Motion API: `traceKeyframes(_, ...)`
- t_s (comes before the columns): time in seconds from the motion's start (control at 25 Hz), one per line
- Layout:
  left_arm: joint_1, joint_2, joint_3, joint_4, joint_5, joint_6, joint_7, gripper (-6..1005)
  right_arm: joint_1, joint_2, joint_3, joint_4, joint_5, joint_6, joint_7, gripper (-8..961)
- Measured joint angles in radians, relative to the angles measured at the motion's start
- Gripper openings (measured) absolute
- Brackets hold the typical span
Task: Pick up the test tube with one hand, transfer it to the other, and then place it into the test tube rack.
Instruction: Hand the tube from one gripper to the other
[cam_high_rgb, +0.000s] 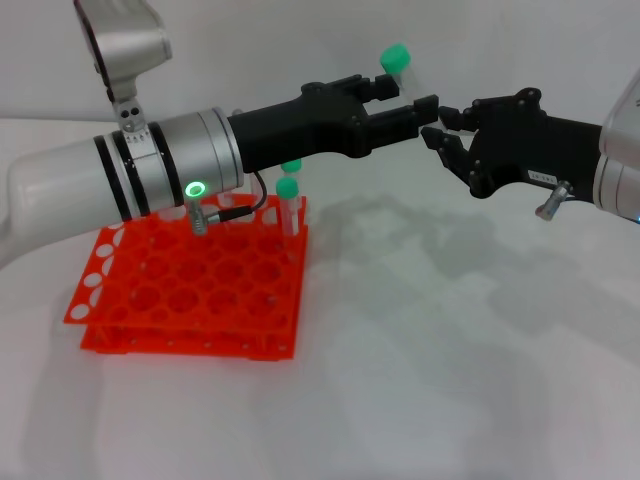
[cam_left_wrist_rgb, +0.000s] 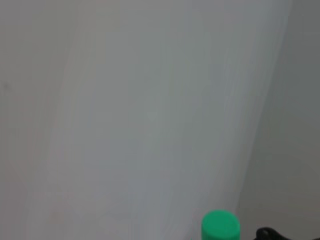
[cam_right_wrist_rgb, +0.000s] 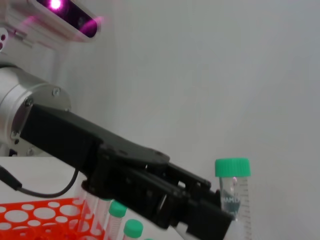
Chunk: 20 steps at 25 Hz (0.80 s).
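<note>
Head view: the left gripper (cam_high_rgb: 405, 105) reaches right above the white desk (cam_high_rgb: 450, 340), open around the test tube (cam_high_rgb: 396, 60), which stands upright with its green cap on top. The right gripper (cam_high_rgb: 448, 128) faces it, fingers closed on the tube, just beside. The orange test tube rack (cam_high_rgb: 190, 295) sits at near left holding two other green-capped tubes (cam_high_rgb: 289, 200).

Left wrist view: only the cap (cam_left_wrist_rgb: 220, 226) shows against a pale wall (cam_left_wrist_rgb: 150, 100).

Right wrist view: the left gripper is still open around the tube (cam_right_wrist_rgb: 233, 192), above the rack (cam_right_wrist_rgb: 40, 217).
</note>
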Motion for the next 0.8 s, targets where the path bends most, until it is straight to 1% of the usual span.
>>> traceKeyframes(0.12, 0.003, 0.000, 0.000, 0.001, -0.016, 0.004, 0.017, 731, -0.003, 0.000, -0.002, 0.000, 0.000, 0.000, 0.000, 188)
traceKeyframes(0.32, 0.004, 0.000, 0.000, 0.002, -0.019, 0.005, 0.036, 531, 0.001, 0.000, -0.006, 0.002, 0.002, -0.001, 0.001, 188)
traceKeyframes(0.8, 0.003, 0.000, -0.001, 0.001, -0.023, -0.002, 0.040, 477, 0.004, 0.000, -0.019, 0.010, 0.007, -0.018, -0.004, 188)
